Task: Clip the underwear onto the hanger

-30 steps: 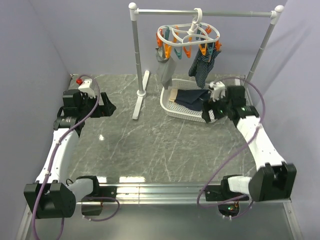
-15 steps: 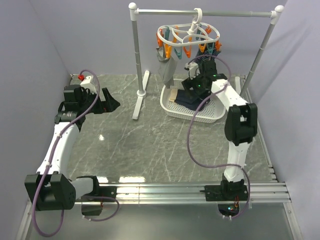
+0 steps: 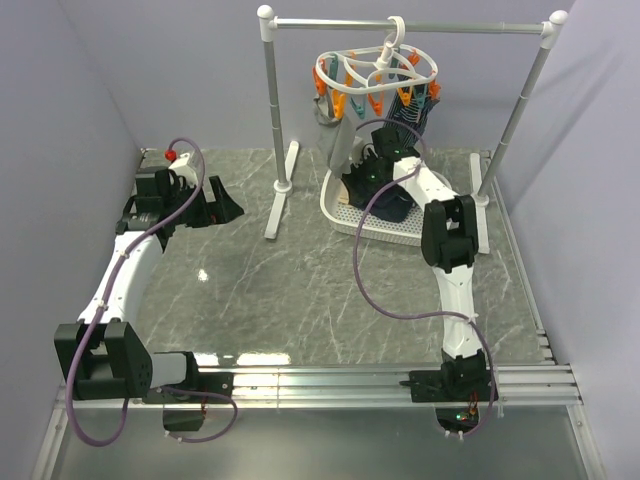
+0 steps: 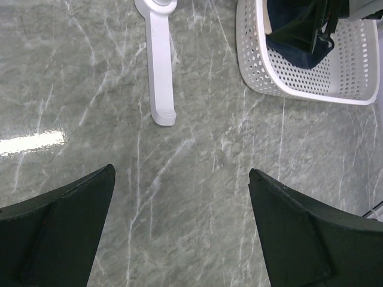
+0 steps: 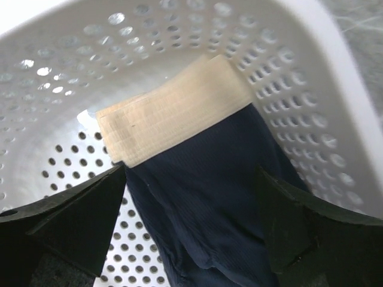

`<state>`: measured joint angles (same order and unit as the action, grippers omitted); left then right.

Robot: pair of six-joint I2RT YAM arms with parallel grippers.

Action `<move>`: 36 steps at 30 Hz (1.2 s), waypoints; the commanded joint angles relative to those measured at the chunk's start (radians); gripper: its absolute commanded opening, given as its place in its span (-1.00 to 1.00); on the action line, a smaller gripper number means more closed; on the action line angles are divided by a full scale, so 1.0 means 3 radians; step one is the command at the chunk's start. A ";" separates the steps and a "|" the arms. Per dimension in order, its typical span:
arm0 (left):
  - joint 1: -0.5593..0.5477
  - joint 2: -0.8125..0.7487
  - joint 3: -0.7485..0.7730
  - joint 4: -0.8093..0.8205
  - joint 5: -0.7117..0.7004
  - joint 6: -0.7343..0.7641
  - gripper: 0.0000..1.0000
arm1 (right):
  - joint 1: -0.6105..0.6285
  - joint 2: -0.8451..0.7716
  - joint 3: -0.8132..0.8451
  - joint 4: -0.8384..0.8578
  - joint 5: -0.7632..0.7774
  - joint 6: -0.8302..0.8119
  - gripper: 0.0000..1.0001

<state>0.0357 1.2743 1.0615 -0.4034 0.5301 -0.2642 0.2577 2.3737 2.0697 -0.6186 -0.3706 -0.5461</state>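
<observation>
The underwear (image 5: 215,197), navy with a beige waistband (image 5: 173,110), lies in the white perforated basket (image 5: 335,89). My right gripper (image 5: 191,173) is open and hangs low in the basket, its fingers either side of the navy fabric just below the waistband; I cannot tell whether they touch it. In the top view my right gripper (image 3: 362,185) covers most of the underwear. The white round hanger (image 3: 375,72) with orange and teal pins hangs from the rail above. My left gripper (image 3: 222,208) is open and empty over the table (image 4: 181,172).
The grey rail stand (image 3: 270,110) has a white foot (image 4: 160,78) between my left gripper and the basket (image 4: 251,60). A grey sock (image 3: 335,135) and a pinstriped cloth (image 3: 412,115) hang from the hanger right above the basket.
My right arm has swung from the basket's right side to over it and lowered the gripper inside. My left arm has shifted slightly towards the middle of the table.
</observation>
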 commanded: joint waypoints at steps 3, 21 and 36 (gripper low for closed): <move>-0.0012 0.0006 0.0144 -0.0021 0.0069 0.0078 0.99 | 0.0066 0.0023 0.0167 -0.0116 -0.0099 -0.0184 0.88; -0.0006 -0.0014 0.0174 -0.0087 -0.0023 0.0139 0.99 | 0.0179 0.0366 0.0582 -0.0669 0.0167 -0.0563 0.65; -0.0006 -0.0034 0.0297 -0.0179 0.0043 0.0180 0.99 | 0.0128 -0.0589 -0.0313 -0.0024 0.0535 -0.0261 -1.00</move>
<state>0.0357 1.2881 1.0946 -0.4503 0.5262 -0.2260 0.3038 2.3245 1.9911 -0.6933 -0.2604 -0.6655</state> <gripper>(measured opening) 0.995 0.019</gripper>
